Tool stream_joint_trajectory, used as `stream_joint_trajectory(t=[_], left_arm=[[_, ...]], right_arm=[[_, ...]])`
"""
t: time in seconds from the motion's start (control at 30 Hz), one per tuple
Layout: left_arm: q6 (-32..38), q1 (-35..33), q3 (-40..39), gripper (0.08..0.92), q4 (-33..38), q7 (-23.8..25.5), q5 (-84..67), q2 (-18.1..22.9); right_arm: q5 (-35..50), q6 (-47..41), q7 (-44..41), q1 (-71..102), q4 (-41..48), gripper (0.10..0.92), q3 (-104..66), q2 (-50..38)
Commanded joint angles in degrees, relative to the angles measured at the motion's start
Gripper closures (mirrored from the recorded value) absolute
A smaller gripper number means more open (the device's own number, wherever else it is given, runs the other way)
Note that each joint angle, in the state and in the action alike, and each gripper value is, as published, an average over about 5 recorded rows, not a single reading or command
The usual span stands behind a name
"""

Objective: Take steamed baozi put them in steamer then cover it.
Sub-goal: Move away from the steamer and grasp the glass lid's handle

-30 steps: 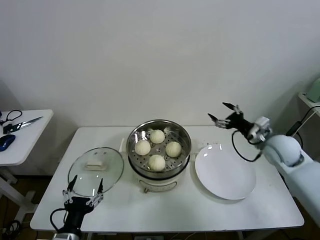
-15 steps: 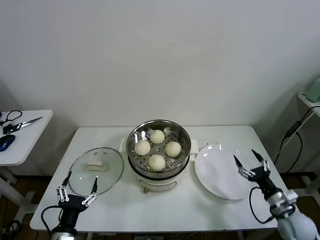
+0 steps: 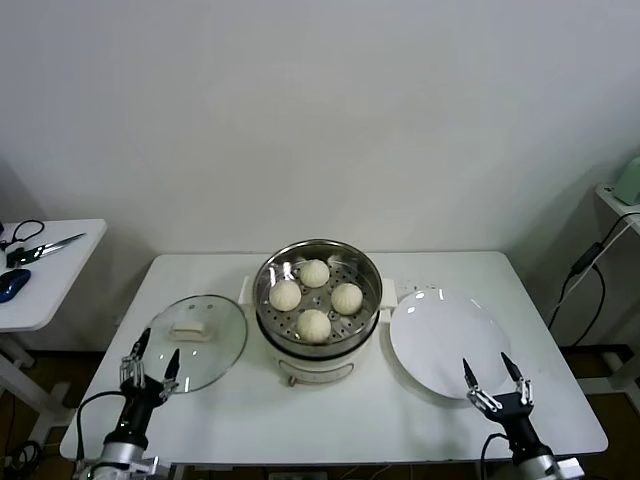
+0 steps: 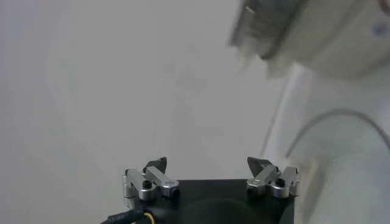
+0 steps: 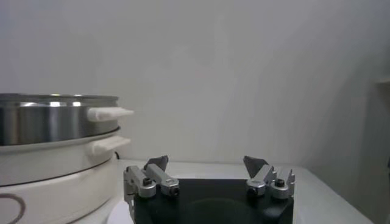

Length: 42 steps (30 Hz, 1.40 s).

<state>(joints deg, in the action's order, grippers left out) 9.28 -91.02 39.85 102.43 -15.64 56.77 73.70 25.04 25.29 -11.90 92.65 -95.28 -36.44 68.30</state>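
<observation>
Since a second ago your right gripper (image 3: 496, 380) has dropped from high behind the plate to the table's front edge near its right corner, and your left gripper (image 3: 152, 356) has eased back a little at the front left edge. Both claws stand spread wide with nothing between the fingers.

You have four smooth, domed cream-white baozi (image 3: 314, 325) sitting on the perforated steel tray inside the steamer (image 3: 363, 268), a round shiny steel pot on a white base with side handles, at the middle of the white table (image 3: 330, 420). Its top is uncovered. The cover (image 3: 227, 350), a clear glass disc with a steel rim and a white block handle, lies flat on the table just left of the steamer, with your left gripper at its near rim. A flat, glossy white plate (image 3: 440, 350) lies bare to the steamer's right, your right gripper just in front of it.

Bare tabletop runs along the front edge between the two grippers.
</observation>
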Motion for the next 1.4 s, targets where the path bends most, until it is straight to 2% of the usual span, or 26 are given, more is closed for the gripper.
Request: stream_joint_trajectory(t=[0.03,0.2,0.63,1.1,1.2,1.4], left_arm=[[0.17,6.57,0.25,0.177,-11.52,-3.25,13.86,-2.20],[-1.48,11.98,-0.40,0.177,-18.88,-3.82,15.32,-1.80],[-3.00,21.11,-2.33,0.177,-27.98,-5.05,19.20,-0.05],[-3.24,25.81,-3.60,0.177,-30.91,-4.58,18.91,0.34],[-3.15,26.38,-3.67,0.209,-31.95,-4.68,19.10,0.26],[-2.39,26.57,-3.40,0.371,-33.15,-4.70,19.30,0.10]], right_arm=[[-1.54,3.00,0.41,2.83,-0.43,0.203,-0.45,3.72],[-1.49,3.08,0.48,3.40,-1.04,0.203,-0.92,4.07],[-1.45,3.29,0.97,4.26,-1.46,0.203,-1.18,5.24],[-1.57,2.83,1.27,4.91,-3.61,0.203,-1.07,5.99],[-1.35,2.80,1.52,4.79,-3.43,0.203,-0.86,6.11],[-1.57,2.56,1.55,4.46,-3.46,0.203,-0.59,6.55]])
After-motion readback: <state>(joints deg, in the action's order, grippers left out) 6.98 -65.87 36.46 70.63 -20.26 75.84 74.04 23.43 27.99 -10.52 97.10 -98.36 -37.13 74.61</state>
